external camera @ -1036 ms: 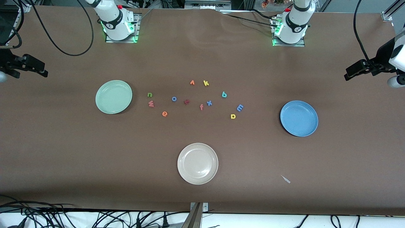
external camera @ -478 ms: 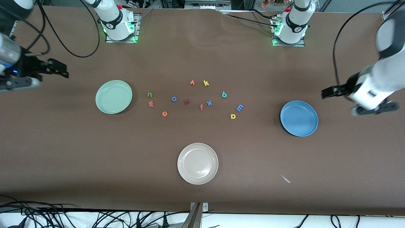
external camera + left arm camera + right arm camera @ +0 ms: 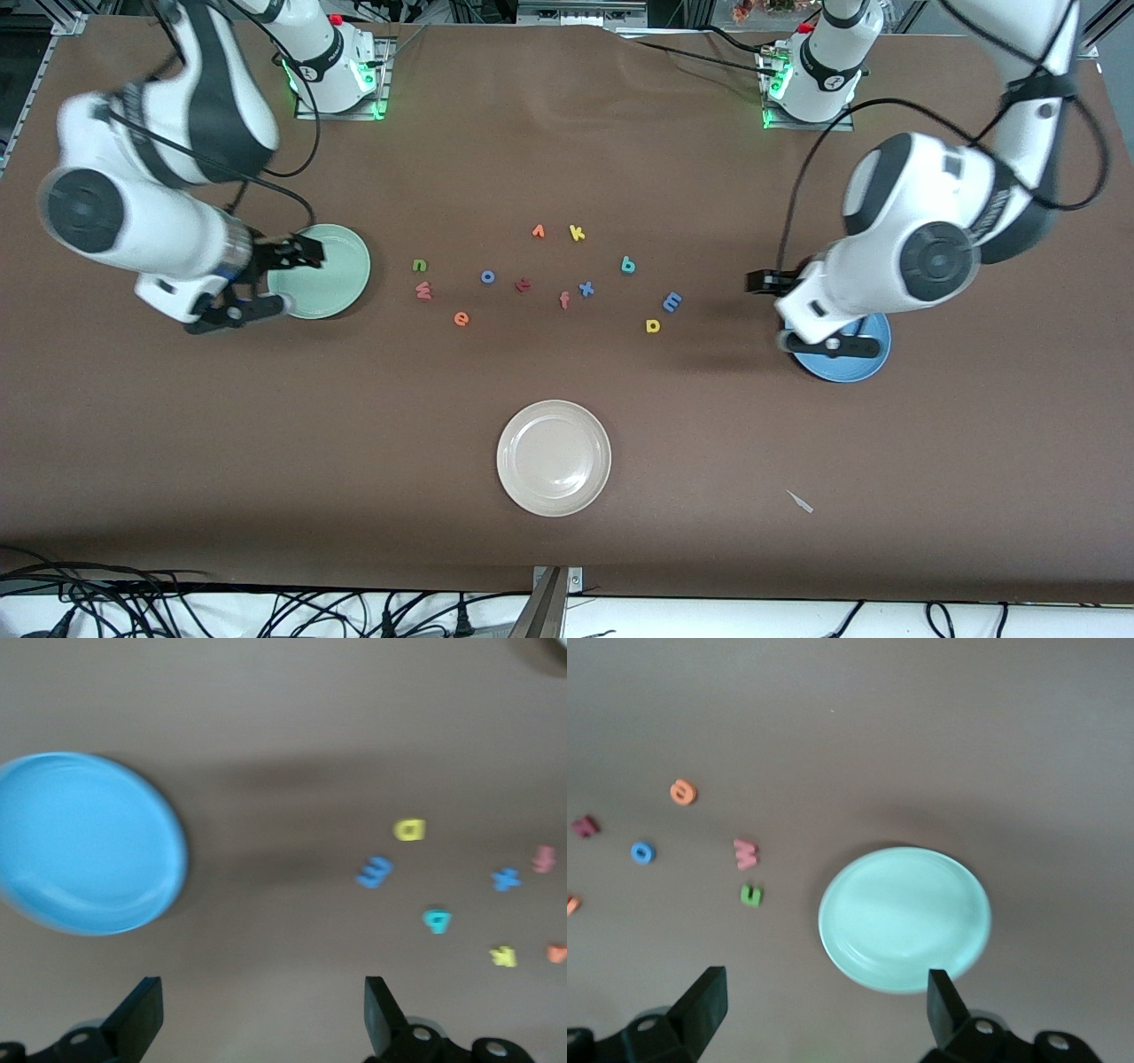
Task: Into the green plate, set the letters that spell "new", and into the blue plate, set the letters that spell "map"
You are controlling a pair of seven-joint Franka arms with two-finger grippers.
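Note:
The green plate (image 3: pixel 341 266) lies toward the right arm's end, the blue plate (image 3: pixel 855 363) toward the left arm's end. Between them lie the green "n" (image 3: pixel 420 264), red "w" (image 3: pixel 423 290), orange "e" (image 3: pixel 461 318), teal "p" (image 3: pixel 627 264), blue "m" (image 3: pixel 672 301) and yellow "a" (image 3: pixel 653 325). My right gripper (image 3: pixel 291 280) hovers open and empty over the green plate's (image 3: pixel 904 919) outer edge. My left gripper (image 3: pixel 769 312) hangs open and empty over the blue plate's (image 3: pixel 89 842) rim facing the letters; that arm hides most of the plate in the front view.
A cream-white plate (image 3: pixel 554 458) sits nearer the front camera. Other letters lie in the middle: "o" (image 3: pixel 487 276), "t" (image 3: pixel 523 284), "f" (image 3: pixel 564 300), "x" (image 3: pixel 586 288), "v" (image 3: pixel 538 231), "k" (image 3: pixel 577 233). A small white scrap (image 3: pixel 800 501) lies near the front edge.
Both arms have swung inward from the table's ends, the right to the green plate, the left to the blue plate. Letters and plates have not moved.

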